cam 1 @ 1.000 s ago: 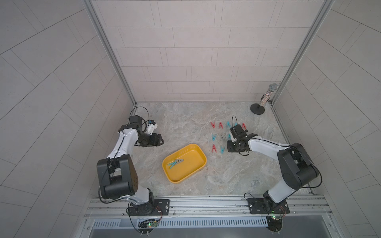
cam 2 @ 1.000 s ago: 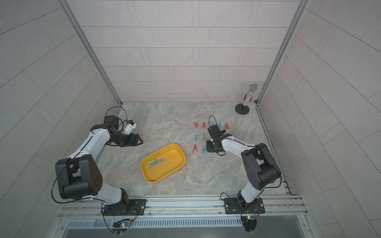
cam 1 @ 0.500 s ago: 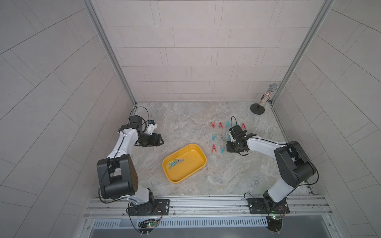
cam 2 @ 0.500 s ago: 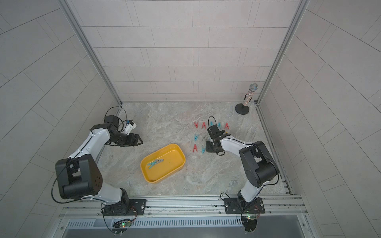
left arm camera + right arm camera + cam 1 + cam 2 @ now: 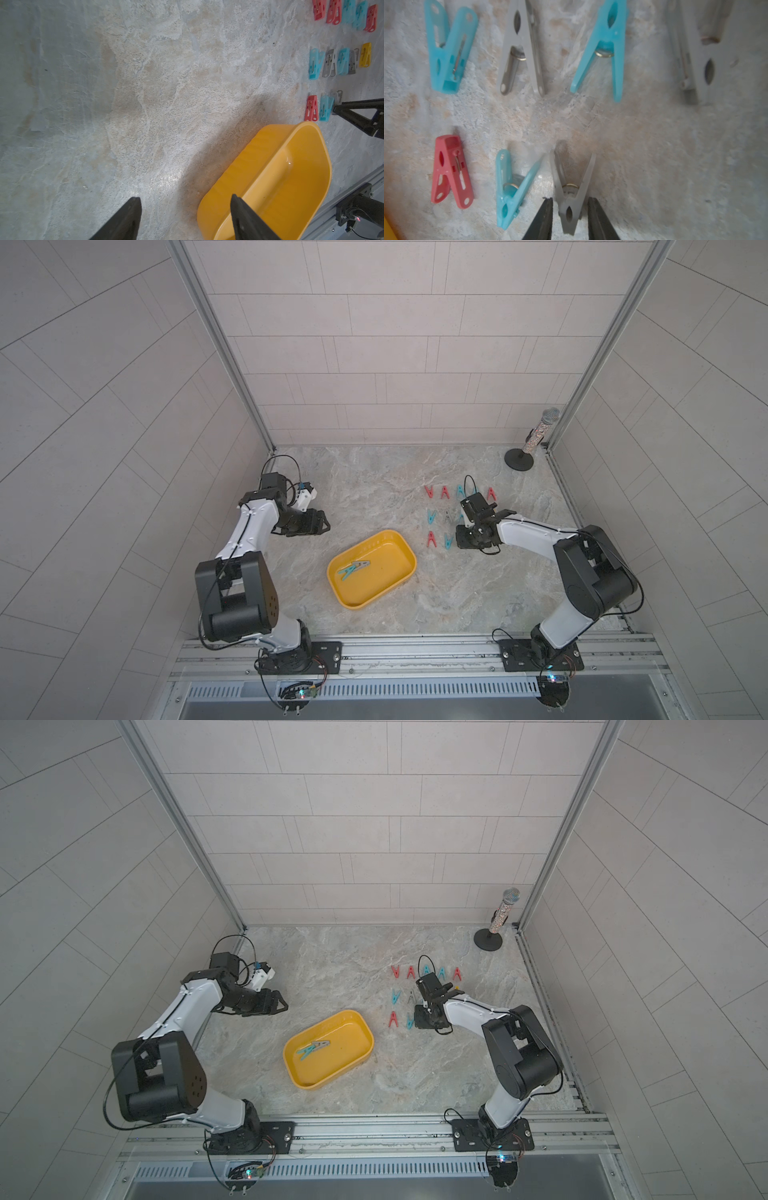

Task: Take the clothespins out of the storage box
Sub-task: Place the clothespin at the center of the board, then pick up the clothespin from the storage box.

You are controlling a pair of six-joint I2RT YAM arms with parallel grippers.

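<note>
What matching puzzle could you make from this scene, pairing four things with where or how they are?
Things:
1. storage box
2. grey clothespin
3. left hand
4. glittery microphone

Places or states:
A. open and empty
B. standing in the far corner
C. between the parted fingers of the right hand
D. contains two clothespins

Pairs: 1-D, 2-C, 3-A, 4-B
</note>
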